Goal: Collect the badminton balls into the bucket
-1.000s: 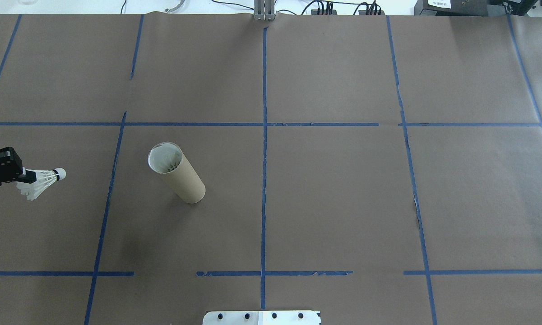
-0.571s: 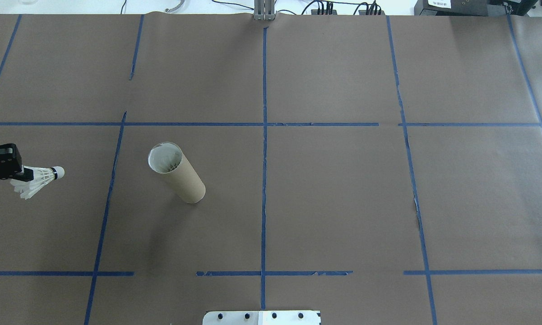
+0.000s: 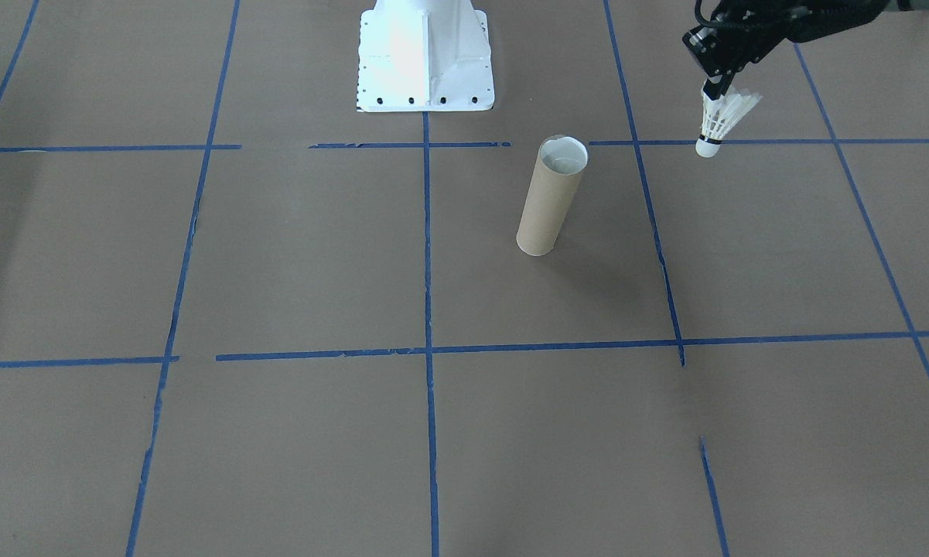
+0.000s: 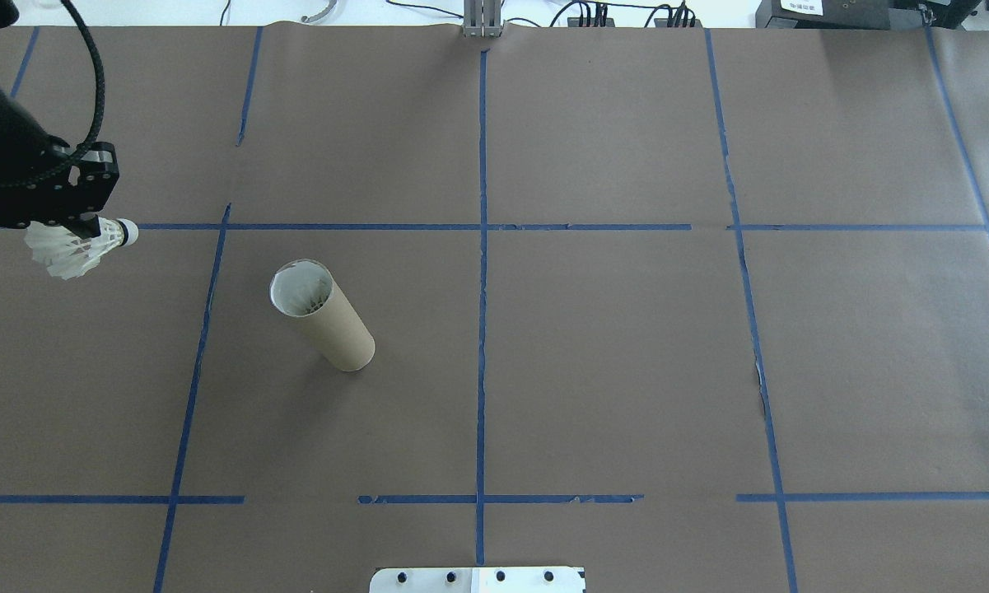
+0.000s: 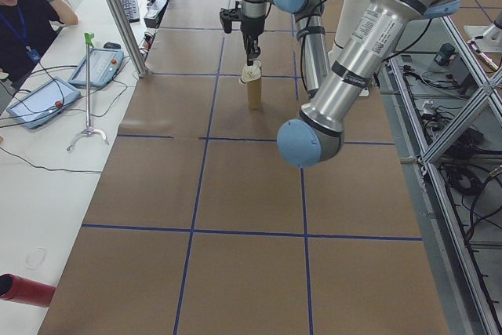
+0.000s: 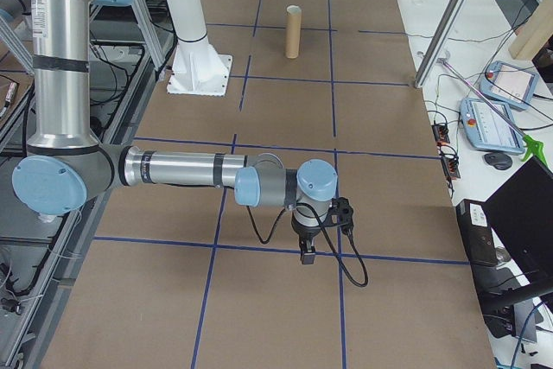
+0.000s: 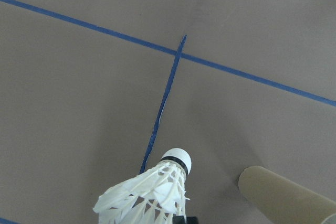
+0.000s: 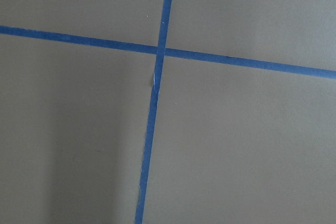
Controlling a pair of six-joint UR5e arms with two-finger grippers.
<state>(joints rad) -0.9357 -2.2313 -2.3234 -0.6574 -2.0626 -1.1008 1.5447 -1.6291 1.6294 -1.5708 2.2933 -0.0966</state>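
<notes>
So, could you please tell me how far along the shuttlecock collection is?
Done: the left claw has gripped and lifted the shuttlecock. In hand: it hangs cork-down, off to the side of the upright tube. Left: bring it over the tube's open mouth and release.

I see the tube [image 4: 321, 315] upright on the table [image 4: 626, 346], left of centre. Shuttlecock [image 4: 78, 245] hangs from the left gripper [image 4: 90, 224], further left, above the table.

- Tabletop [image 4: 626, 371]: brown paper, blue tape grid [image 4: 482, 247].
- Person [image 5: 23, 21] seated upper left of the left-side view, beside two tablets [image 5: 100, 67].
- Red cylinder [image 5: 25, 290] lower left there.
- Cables [image 4: 593, 12] along the overhead's top edge.
</notes>
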